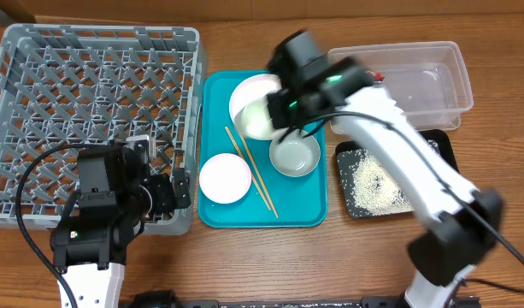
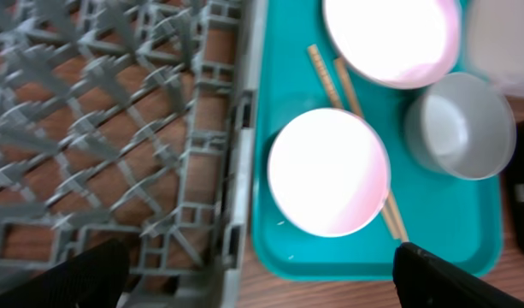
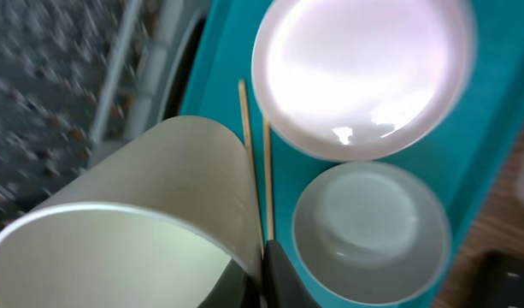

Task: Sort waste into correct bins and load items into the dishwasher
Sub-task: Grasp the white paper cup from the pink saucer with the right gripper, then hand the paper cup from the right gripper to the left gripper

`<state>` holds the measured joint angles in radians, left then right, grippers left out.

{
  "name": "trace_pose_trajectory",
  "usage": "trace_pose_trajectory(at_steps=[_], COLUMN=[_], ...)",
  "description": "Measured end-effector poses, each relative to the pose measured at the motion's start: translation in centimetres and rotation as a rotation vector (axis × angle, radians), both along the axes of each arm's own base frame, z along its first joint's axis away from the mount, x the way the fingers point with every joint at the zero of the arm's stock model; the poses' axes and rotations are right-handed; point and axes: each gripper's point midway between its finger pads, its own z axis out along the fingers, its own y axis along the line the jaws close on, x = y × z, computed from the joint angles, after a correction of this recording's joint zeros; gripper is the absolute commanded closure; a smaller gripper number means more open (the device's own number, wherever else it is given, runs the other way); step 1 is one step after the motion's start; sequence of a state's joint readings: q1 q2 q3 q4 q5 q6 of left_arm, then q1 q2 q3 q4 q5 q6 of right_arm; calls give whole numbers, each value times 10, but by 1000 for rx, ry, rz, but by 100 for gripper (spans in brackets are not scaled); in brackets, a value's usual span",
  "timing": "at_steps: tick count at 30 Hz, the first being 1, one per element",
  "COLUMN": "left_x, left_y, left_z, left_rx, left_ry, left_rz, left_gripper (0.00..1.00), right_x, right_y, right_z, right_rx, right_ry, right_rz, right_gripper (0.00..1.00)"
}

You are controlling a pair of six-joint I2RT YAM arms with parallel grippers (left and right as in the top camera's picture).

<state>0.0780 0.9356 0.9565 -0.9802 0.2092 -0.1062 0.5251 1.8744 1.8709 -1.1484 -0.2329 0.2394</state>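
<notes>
Cup [image 3: 133,231] pinched at the rim, held clear of the tray, probably bound for the rack.

Hangs tilted in the right gripper [image 3: 260,278], jaws clamped on its wall, above the far, right-of-centre part of the teal tray [image 1: 212,111], over the white plate and just beside the greyish-green bowl. Looks like the loading step, with nothing seen yet in the dish rack [image 1: 91,77] at the tabletop's left edge. Waiting on the tray: white plate [image 1: 225,178], greyish-green bowl [image 3: 373,231], pinkish-white bowl, chopsticks. Next move likely calls for a carry leftward to the open left gripper, which takes the cup before the right one lets go. Spread wide and holding nothing: left gripper [image 2: 262,267], over the rack's near right corner. The cup is likely to be handed over to it.
</notes>
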Motion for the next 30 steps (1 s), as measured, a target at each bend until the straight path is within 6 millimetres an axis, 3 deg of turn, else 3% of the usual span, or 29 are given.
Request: trace_pose_trajectory(at_steps=[2, 9, 14, 18, 23, 30], left_x=[6, 36, 55, 60, 57, 54], left_y=[-7, -44, -79, -100, -114, -120], left_z=[3, 10, 34, 59, 82, 99], left_rx=[-34, -227, -411, -521, -594, -614], left_ry=[-19, -76, -186, -288, -382, -461], left_rz=[-25, -173, -361, -514, -651, -737], left_gripper=[0, 0, 0, 0, 0, 0], right_x=[6, 6, -5, -18, -34, -54], right_y=[-20, -41, -28, -14, -1, 12], right_z=[22, 29, 39, 54, 72, 96], right_rx=[57, 224, 348, 459, 581, 723], right_ry=[-12, 109, 182, 234, 298, 382], right_rz=[-40, -63, -9, 57, 128, 216], right_gripper=[96, 96, 96, 96, 96, 96])
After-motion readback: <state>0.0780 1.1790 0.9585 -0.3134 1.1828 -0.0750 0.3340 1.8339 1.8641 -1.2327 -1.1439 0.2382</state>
